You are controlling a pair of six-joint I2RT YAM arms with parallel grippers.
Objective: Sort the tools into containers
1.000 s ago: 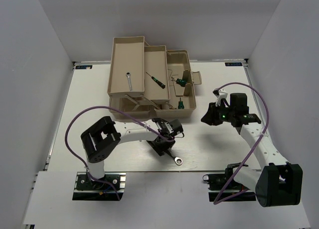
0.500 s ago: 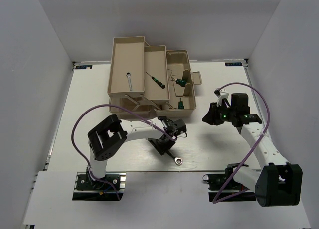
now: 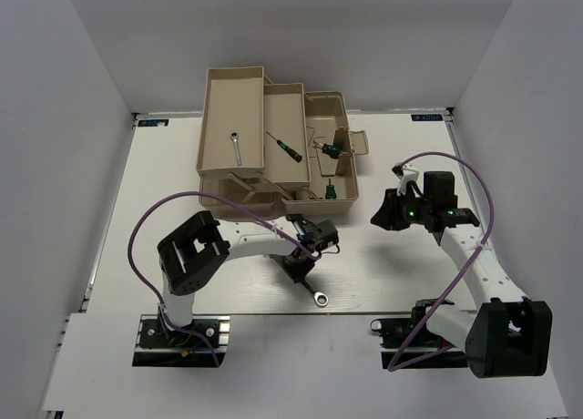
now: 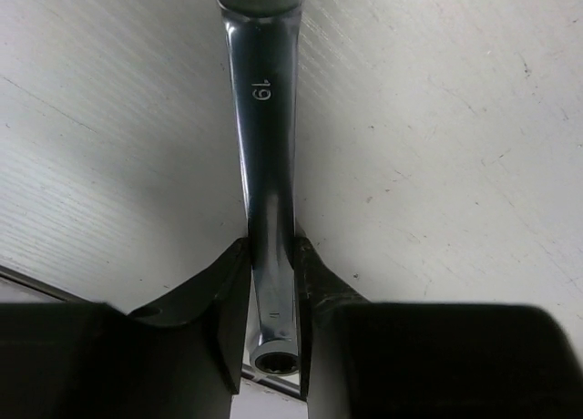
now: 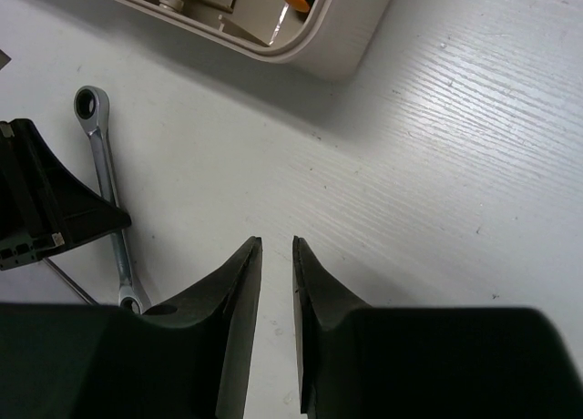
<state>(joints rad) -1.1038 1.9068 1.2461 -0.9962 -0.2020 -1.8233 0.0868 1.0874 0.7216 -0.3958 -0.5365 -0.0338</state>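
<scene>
A long silver wrench point(image 3: 315, 291) lies on the white table in front of the toolbox. My left gripper point(image 3: 299, 266) is down on its near end. In the left wrist view both fingers point(image 4: 223, 291) press the sides of the wrench's shank point(image 4: 264, 118), so my left gripper point(image 4: 271, 255) is shut on it. My right gripper point(image 3: 387, 214) hovers to the right of the toolbox; its jaws stand a narrow gap apart with nothing between them point(image 5: 277, 255). A short wrench point(image 3: 234, 148) lies in the far left tray point(image 3: 208, 118).
A thin screwdriver point(image 3: 284, 144) lies in the second tray point(image 3: 291, 96). Two green-handled screwdrivers point(image 3: 332, 148) point(image 3: 330, 190) sit in the toolbox base point(image 3: 351, 199). The right wrist view shows the toolbox corner point(image 5: 310, 45), the wrench point(image 5: 105, 191) and the left gripper's black body point(image 5: 46, 209).
My left gripper's jaws have closed onto the long wrench, and the left arm shifted slightly. The right arm has hardly moved.
</scene>
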